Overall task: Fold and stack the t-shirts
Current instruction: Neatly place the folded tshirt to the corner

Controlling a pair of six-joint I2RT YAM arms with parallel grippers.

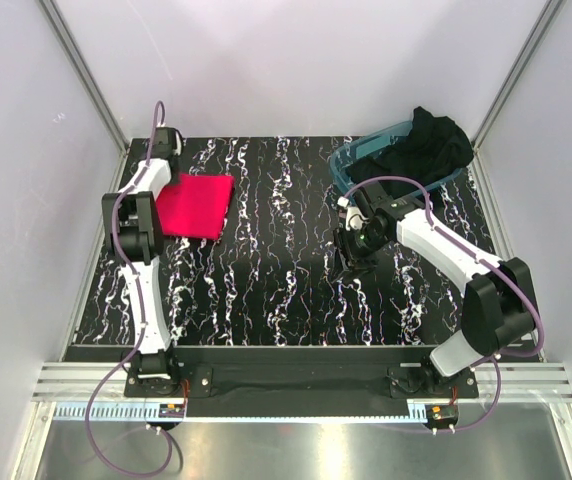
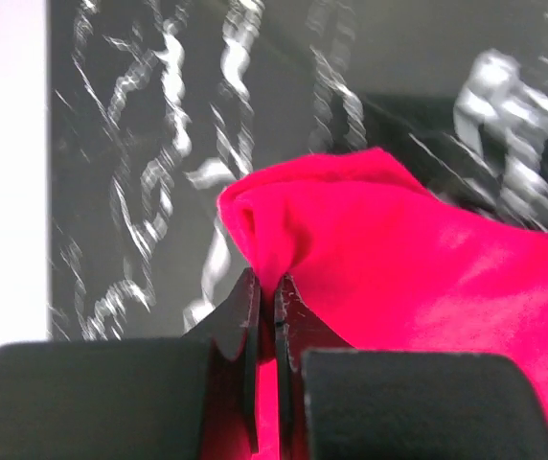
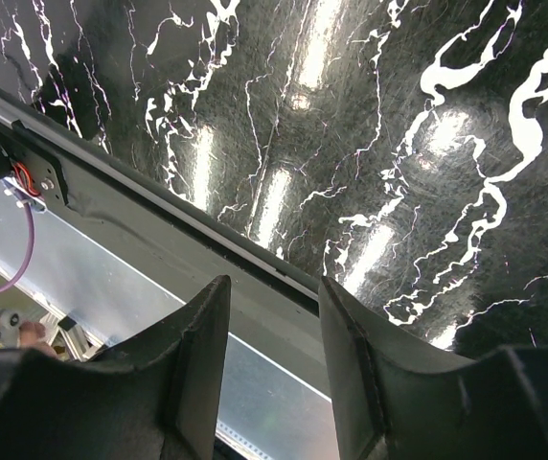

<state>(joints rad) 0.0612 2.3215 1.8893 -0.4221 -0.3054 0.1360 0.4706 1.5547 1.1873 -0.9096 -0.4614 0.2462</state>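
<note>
At ten o'clock on the table [image 1: 286, 290], the left gripper [image 2: 266, 283] clamps the red t-shirt [image 1: 201, 207] by its corner; the cloth spreads toward five o'clock.

The red shirt [image 2: 427, 278] looks matt cloth; marbled table [image 3: 351, 115] glossy, perhaps plastic.

Bright, even overhead light; top view sharp, with faint shadows under the arms. Left wrist view smeared: the glossy black white-veined desk [image 2: 149, 144] and bright pinkish-red cloth t-shirt [image 2: 427, 268] look soft. Right wrist view: long glare streaks on the desk, the right pincer [image 3: 274, 297] slightly out of focus
</note>
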